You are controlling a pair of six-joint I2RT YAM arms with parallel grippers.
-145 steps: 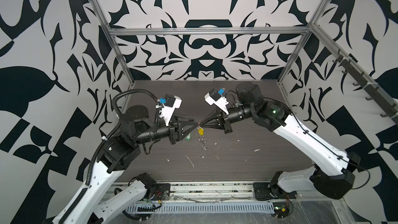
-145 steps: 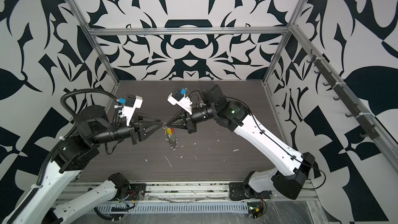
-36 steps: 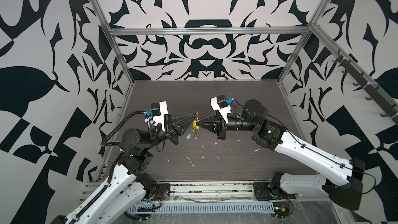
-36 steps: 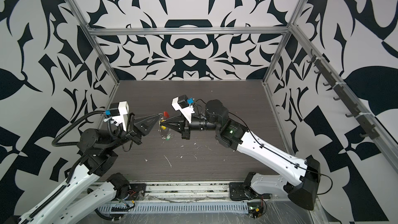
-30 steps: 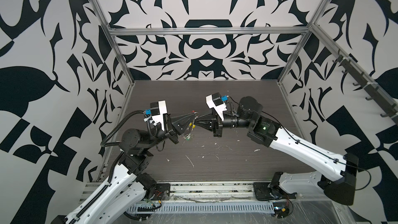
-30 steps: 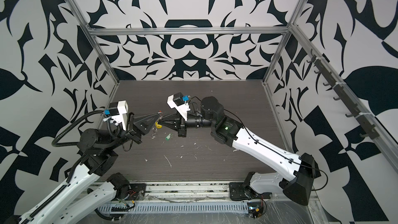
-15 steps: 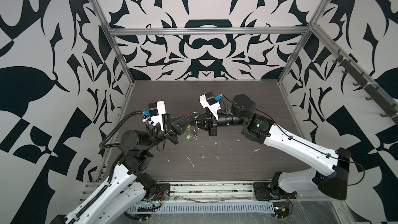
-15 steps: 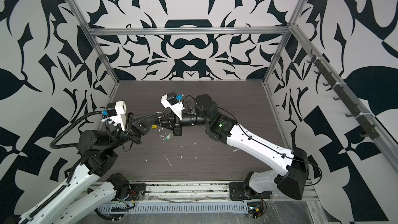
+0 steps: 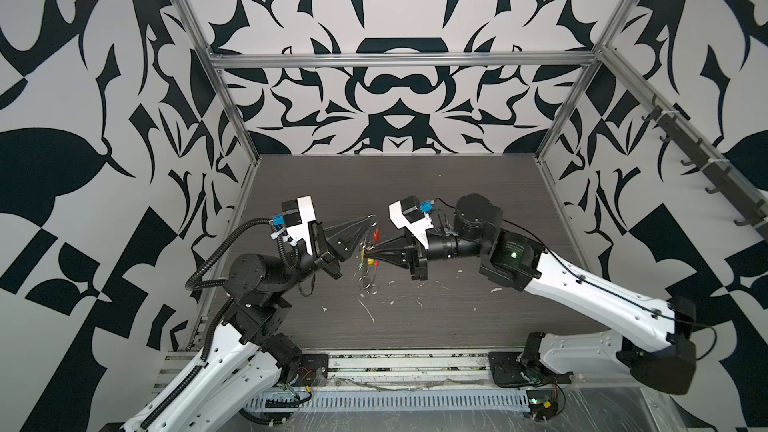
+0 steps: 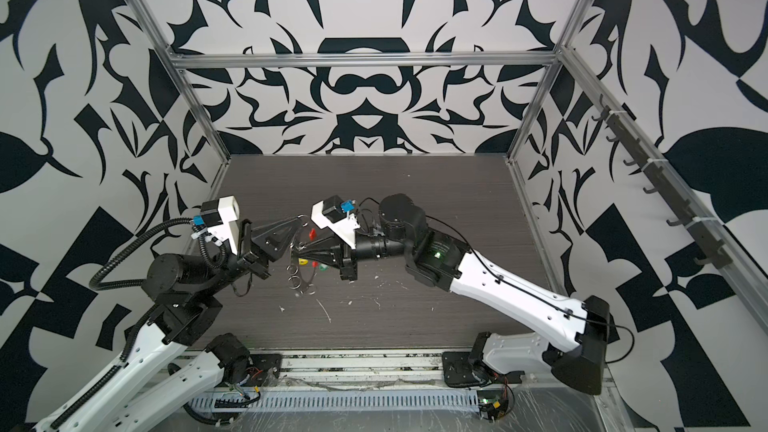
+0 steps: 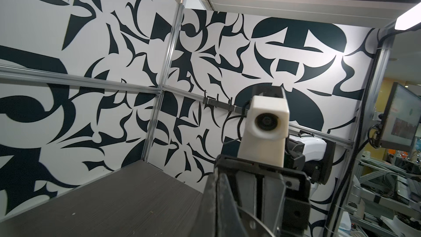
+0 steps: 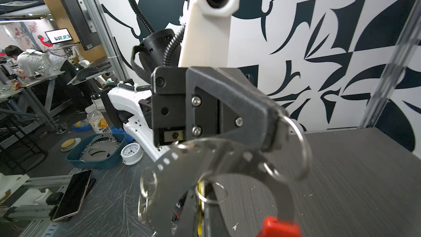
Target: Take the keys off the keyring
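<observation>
Now | left gripper (image 9: 367, 223) pinched shut on a silver ring (image 12: 305, 151) | right gripper (image 9: 371, 249) closed tight against the keyring (image 12: 196, 156), what it pinches unclear | keyring hangs between both tips, left of centre, above table (image 9: 457, 201) | red sleeve (image 12: 281, 226) nearest right wrist | yellow key (image 10: 302, 260) just under right tip | green key (image 10: 322, 268) right of it.

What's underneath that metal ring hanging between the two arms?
Under the keyring, small silver rings dangle above the dark table, scattered with white flecks. A green key shows by the right pincer, which covers part of the table there.
</observation>
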